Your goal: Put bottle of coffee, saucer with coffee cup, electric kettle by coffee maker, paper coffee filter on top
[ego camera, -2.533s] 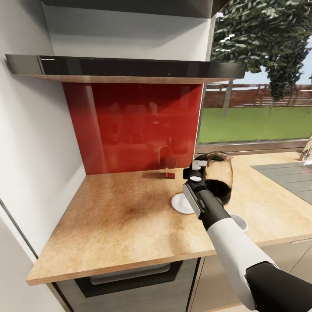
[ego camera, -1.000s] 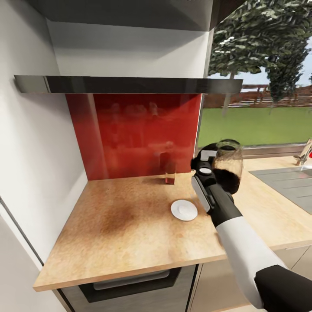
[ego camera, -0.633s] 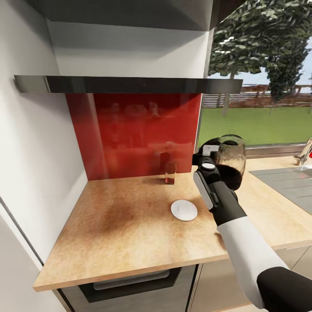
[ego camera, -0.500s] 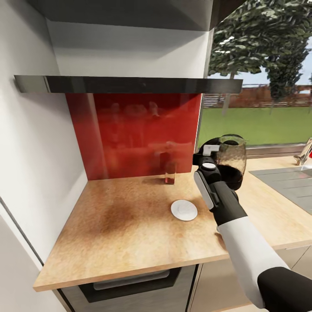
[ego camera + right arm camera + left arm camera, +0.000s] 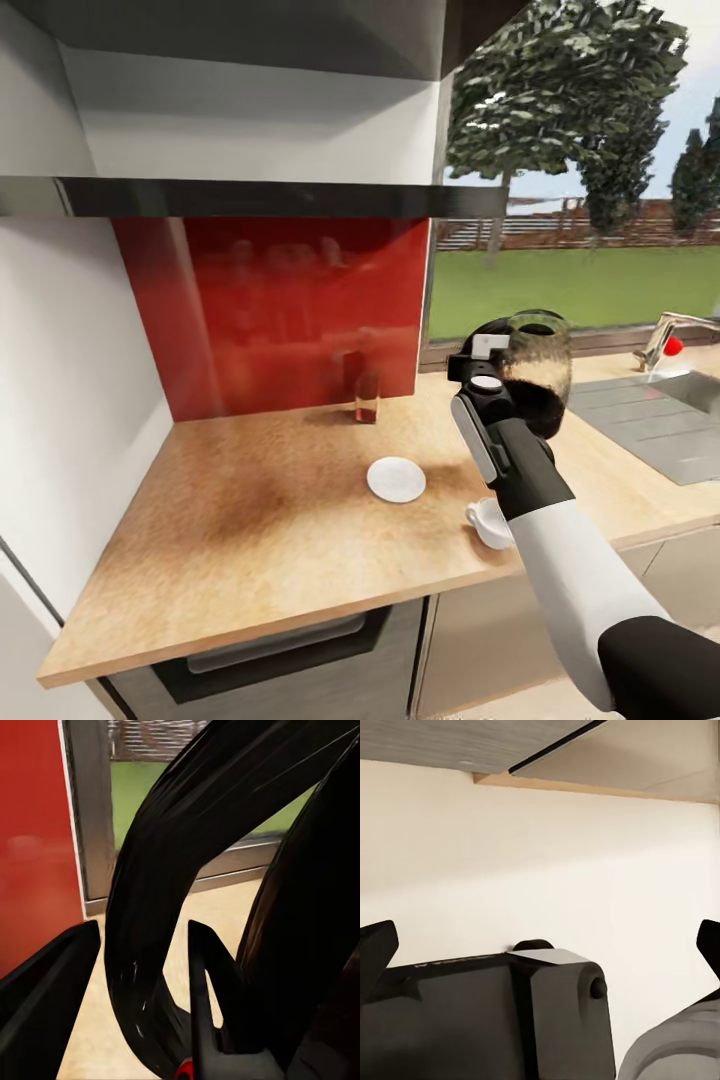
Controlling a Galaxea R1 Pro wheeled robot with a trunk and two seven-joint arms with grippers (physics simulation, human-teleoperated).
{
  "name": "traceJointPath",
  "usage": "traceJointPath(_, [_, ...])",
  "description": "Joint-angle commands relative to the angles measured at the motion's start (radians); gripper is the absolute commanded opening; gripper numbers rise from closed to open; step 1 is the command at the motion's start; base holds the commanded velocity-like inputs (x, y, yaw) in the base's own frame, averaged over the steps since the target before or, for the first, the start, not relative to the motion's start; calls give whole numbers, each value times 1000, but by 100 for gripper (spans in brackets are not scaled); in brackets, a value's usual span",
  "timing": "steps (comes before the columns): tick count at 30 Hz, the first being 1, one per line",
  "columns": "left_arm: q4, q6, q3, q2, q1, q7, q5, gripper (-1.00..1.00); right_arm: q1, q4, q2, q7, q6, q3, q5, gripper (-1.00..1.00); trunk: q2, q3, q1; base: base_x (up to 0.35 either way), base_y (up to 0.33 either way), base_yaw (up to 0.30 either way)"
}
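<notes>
One glass jug hangs in the air in your right gripper (image 5: 487,368). It is the kettle (image 5: 533,385), clear glass with a dark lower part and a black rim on top. In the right wrist view, the two black fingers (image 5: 49,997) sit either side of the kettle's curved black handle (image 5: 161,915), squeezed on it. You hold it by the handle so the jug hangs upright and does not tip.

It floats above the light wooden countertop (image 5: 250,520), near the window side. The wood looks speckled and a bit shiny. Below and to the left of the kettle lies the saucer (image 5: 396,479), a small flat white round plate. The little white cup (image 5: 490,522) with one handle sits apart from it, near the front edge, partly behind your arm. The cup is not on the saucer yet.

A small glass with a red bottom (image 5: 366,400) stands by the shiny red wall panel (image 5: 280,310). A grey sink (image 5: 650,425) is off to the right.

Your left gripper's dark tips (image 5: 375,949) stand wide apart in the left wrist view, holding nothing, with a plain pale floor behind them.
</notes>
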Motion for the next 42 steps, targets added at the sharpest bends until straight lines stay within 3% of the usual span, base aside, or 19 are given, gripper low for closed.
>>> traceJointPath(1, [0,-7,-9,0,0,-1,6,100,-1,-1,0,-6,2,3,-6,-100,-1,-1,0,-26,-25,-256])
traceJointPath(5, [0,-7,-9,1,0,-1,6,100,-1,-1,-7,34,2,3,-5,-100,-1,2,0,-92,-103,-259])
traceJointPath(12, [0,-7,-9,0,-1,-1,6,100,0,-1,-67,90,2,3,-9,-100,-1,5,0,-174,-202,-186])
traceJointPath(14, [0,-7,-9,-1,-1,-1,6,100,0,-8,-93,149,2,3,-9,-100,-1,5,0,-180,-219,-42])
traceJointPath(16, [0,-7,-9,-1,0,-1,6,100,0,-16,-137,250,2,-1,-9,-100,-1,5,0,-155,-187,-14])
traceJointPath(21, [0,-7,-9,-1,0,-1,6,100,0,-20,-206,421,2,-32,-8,-100,-1,5,0,-63,-73,-4])
traceJointPath(22, [0,-7,-9,-1,0,-1,6,100,0,-20,-227,486,2,-50,-8,-100,-1,5,0,-17,-19,-1])
traceJointPath(23, [0,-7,-9,-1,0,-1,6,100,0,-20,-263,616,2,-97,-6,-100,-1,5,0,-7,-8,0])
traceJointPath(24, [0,-7,-9,-1,0,-1,6,100,0,-20,-274,671,2,-115,-5,-100,-1,5,0,-4,-5,0])
traceJointPath(25, [0,-7,-9,-1,0,-1,6,100,0,-21,-285,717,2,-127,-4,-100,-1,5,0,-3,-3,0])
traceJointPath(26, [0,-7,-9,-1,0,-1,6,100,0,-21,-328,840,2,-140,-3,-100,-1,5,0,-1,-1,0])
traceJointPath(28, [0,-7,-9,-1,0,-1,6,100,0,-21,-365,953,2,-144,-2,-100,-1,5,0,0,0,0])
traceJointPath(34, [0,-7,-9,-1,0,-1,6,100,4,-18,-440,1152,0,-147,-1,-100,-1,5,0,0,0,0])
traceJointPath(36, [0,-7,-9,-1,0,-1,6,100,8,-18,-486,1309,-2,-159,-1,-100,-1,5,0,0,0,0])
traceJointPath(38, [0,-7,-9,-1,0,-1,6,100,11,-18,-508,1406,-3,-189,-1,-100,-1,5,0,0,0,0])
traceJointPath(42, [0,-7,-9,-1,0,-1,6,100,14,-18,-530,1530,-4,-232,1,-100,-1,5,0,0,0,0])
